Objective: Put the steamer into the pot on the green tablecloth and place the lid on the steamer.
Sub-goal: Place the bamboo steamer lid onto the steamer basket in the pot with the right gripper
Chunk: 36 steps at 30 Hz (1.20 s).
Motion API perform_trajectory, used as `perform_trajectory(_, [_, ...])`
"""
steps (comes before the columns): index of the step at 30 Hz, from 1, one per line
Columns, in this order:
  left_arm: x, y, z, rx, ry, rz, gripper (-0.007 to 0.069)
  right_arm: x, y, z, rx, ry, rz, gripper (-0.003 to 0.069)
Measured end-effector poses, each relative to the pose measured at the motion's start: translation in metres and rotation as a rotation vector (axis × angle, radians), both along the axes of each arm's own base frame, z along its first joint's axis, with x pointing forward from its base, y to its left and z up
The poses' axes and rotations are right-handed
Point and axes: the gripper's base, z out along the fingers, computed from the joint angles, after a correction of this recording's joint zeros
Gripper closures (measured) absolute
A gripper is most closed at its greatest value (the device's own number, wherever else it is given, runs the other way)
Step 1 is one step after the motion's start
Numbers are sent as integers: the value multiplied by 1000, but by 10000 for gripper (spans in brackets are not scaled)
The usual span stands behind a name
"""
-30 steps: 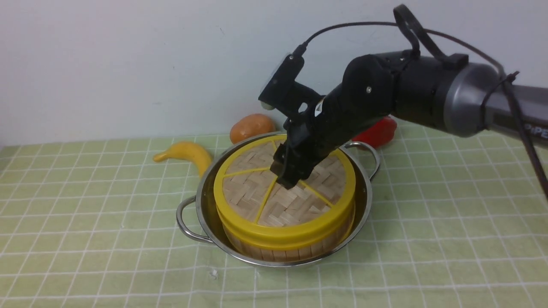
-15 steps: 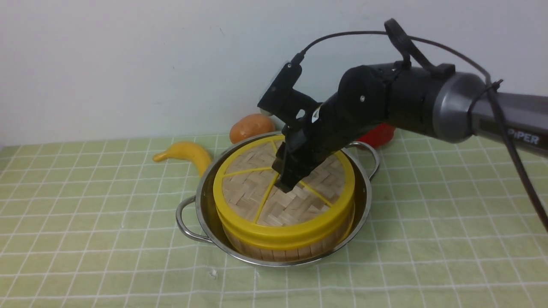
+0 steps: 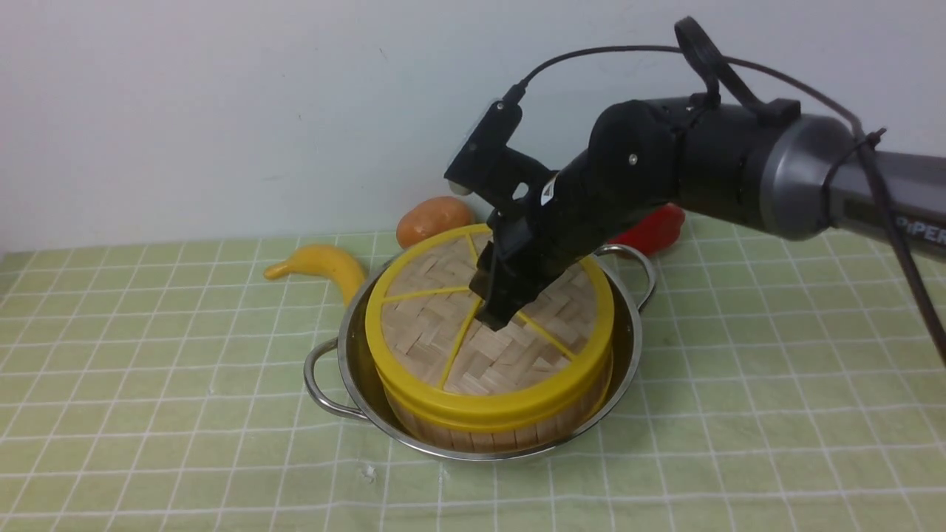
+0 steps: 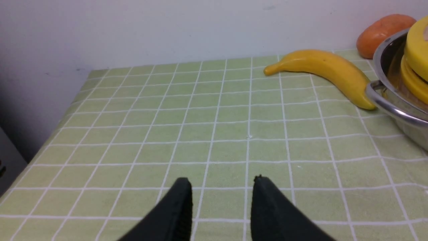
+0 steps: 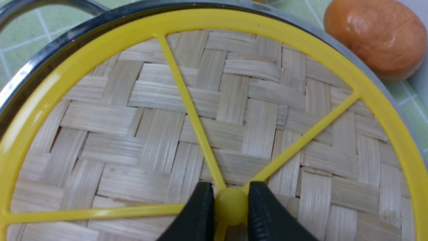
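green gridded cloth [image 3: 185,384]; right claw [image 5: 231,206] angled down, gripping lid's knob [image 5: 231,205]

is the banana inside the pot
No, the banana lies on the green tablecloth, outside the pot.

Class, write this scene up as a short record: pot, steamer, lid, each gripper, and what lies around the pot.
pot: steel pot, on the green tablecloth
steamer: bamboo steamer, inside the pot
lid: woven lid, on top of the steamer
right gripper: right gripper, closed on the lid's yellow knob
left gripper: left gripper, open, holding nothing
left of pot: banana
behind pot: orange-brown item and red item, the latter partly hidden by the right arm
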Motion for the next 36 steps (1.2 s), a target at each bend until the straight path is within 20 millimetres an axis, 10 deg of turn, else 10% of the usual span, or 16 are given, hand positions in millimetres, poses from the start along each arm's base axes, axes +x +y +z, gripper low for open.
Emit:
perform_trajectory(24, [0,0,0,0,0,0,382,4,1,-10,-13,1,-4,512])
perform_trajectory(31, [0,0,0,0,0,0,382,0,-2,11,11,-41,-11,188])
perform_trajectory(36, [0,0,0,0,0,0,382,-11,-10,53,67,-113,-28,116])
